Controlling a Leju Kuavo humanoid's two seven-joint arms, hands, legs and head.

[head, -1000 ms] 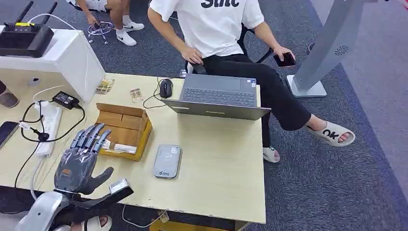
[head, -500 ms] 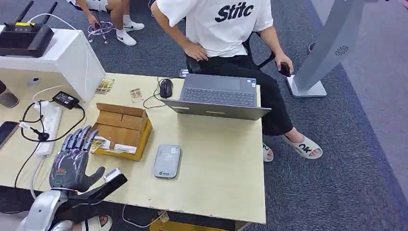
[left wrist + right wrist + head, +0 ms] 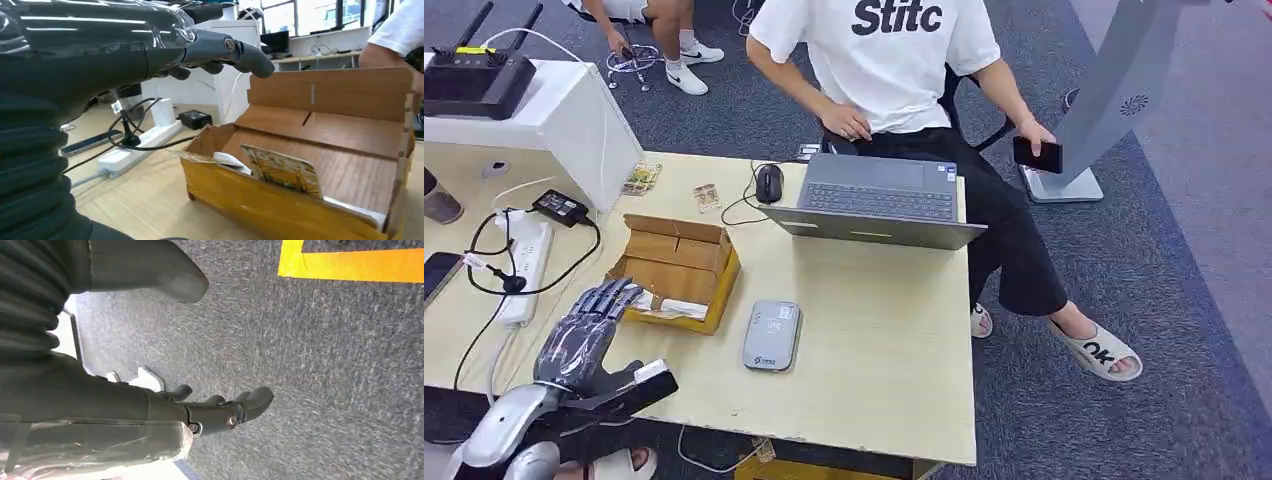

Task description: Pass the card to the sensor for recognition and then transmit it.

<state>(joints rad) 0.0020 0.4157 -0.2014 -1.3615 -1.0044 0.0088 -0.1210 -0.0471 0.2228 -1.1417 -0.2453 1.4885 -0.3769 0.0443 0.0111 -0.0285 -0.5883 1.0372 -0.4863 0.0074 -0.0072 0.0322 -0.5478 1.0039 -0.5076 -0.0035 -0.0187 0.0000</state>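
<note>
The robot's left hand point(image 3: 584, 335) hangs at the lower left of the head view, fingers stretched out and apart with nothing in them, tips just short of the near edge of the open brown cardboard box point(image 3: 679, 270) on the pale wooden tabletop point(image 3: 874, 350). The thing it wants, a printed card with a yellow-green pattern point(image 3: 282, 170), leans tilted against the box's front wall beside some white slips, in the middle of the left wrist view. The flat grey card sensor point(image 3: 772, 335) lies just right of the box, near the centre of the head view.

To my eye the reach for the card is the step in hand. It would go best if the fingers came in over the low front wall and pinched the card's raised top edge, thumb on one face, without dragging the white slips along or shoving the light box.

The right hand point(image 3: 220, 412) hangs over grey carpet, fingers loosely curled on nothing.
</note>
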